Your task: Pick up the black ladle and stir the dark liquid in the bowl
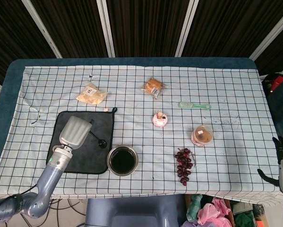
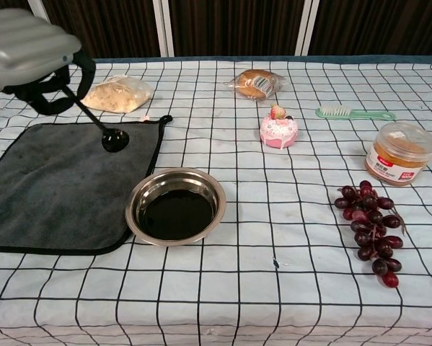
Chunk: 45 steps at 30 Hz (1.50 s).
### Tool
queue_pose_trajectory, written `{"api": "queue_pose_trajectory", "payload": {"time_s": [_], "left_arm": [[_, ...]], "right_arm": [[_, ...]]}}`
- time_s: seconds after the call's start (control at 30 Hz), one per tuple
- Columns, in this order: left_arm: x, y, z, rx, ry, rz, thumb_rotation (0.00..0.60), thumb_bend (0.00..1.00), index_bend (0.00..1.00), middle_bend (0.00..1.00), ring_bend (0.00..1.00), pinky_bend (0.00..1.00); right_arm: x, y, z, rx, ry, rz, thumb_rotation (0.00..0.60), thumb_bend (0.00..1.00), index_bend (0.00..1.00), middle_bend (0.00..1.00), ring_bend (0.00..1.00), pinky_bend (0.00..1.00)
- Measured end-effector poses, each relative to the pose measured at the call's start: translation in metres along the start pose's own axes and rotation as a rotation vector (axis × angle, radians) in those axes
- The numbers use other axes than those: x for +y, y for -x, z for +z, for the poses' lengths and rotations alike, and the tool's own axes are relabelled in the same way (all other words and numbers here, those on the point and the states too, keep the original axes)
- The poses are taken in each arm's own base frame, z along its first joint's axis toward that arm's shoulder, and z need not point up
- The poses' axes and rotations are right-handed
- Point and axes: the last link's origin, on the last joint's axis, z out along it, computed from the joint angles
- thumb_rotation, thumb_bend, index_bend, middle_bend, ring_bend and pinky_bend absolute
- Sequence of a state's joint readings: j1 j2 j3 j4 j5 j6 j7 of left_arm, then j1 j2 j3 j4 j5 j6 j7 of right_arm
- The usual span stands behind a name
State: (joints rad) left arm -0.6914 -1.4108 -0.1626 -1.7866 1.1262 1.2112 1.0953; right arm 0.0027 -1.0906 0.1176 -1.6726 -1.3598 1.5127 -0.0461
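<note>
My left hand grips the handle of the black ladle and holds it in the air above the dark grey cloth. The ladle slants down to the right, its round cup hanging over the cloth's right part, left of and behind the bowl. The steel bowl with dark liquid stands just right of the cloth. My right hand hangs off the table's right edge, fingers apart, holding nothing.
A bagged snack, a wrapped bun, a pink cupcake, a green brush, a clear-lidded jar and dark grapes lie on the checked tablecloth behind and right of the bowl.
</note>
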Motion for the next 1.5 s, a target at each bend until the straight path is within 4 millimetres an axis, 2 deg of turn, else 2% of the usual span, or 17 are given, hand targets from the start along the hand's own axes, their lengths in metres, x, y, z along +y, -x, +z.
{"api": "queue_pose_trajectory", "payload": {"time_s": [0.13,0.3,0.47,0.6,1.0,1.5], "left_arm": [[0.021,-0.023,0.009,0.088,0.05,0.176,0.6,0.48,0.63,0.92,0.8,0.75],[0.055,-0.039,0.014,0.157,0.127,0.357,0.6,0.48,0.63,0.92,0.8,0.75],[0.088,-0.043,0.015,0.193,0.199,0.485,0.6,0.48,0.63,0.92,0.8,0.75],[0.111,-0.037,0.014,0.187,0.257,0.541,0.6,0.48,0.63,0.92,0.8,0.75],[0.127,-0.015,0.017,0.153,0.317,0.627,0.6,0.48,0.63,0.92,0.8,0.74],[0.136,-0.007,0.023,0.137,0.335,0.681,0.6,0.48,0.63,0.92,0.79,0.75]], "right_arm": [[0.0,-0.001,0.0,0.002,-0.001,0.004,0.6,0.11,0.03,0.01,0.06,0.22],[0.0,-0.003,-0.001,0.008,-0.001,0.011,0.6,0.11,0.03,0.01,0.06,0.22],[0.001,-0.004,-0.001,0.011,0.0,0.017,0.6,0.11,0.03,0.01,0.06,0.22],[0.001,-0.005,-0.001,0.015,0.002,0.025,0.6,0.11,0.03,0.01,0.06,0.22],[0.002,-0.005,0.0,0.015,0.004,0.036,0.6,0.11,0.03,0.01,0.06,0.22],[0.002,-0.004,0.001,0.01,0.004,0.04,0.6,0.11,0.03,0.01,0.06,0.22]]}}
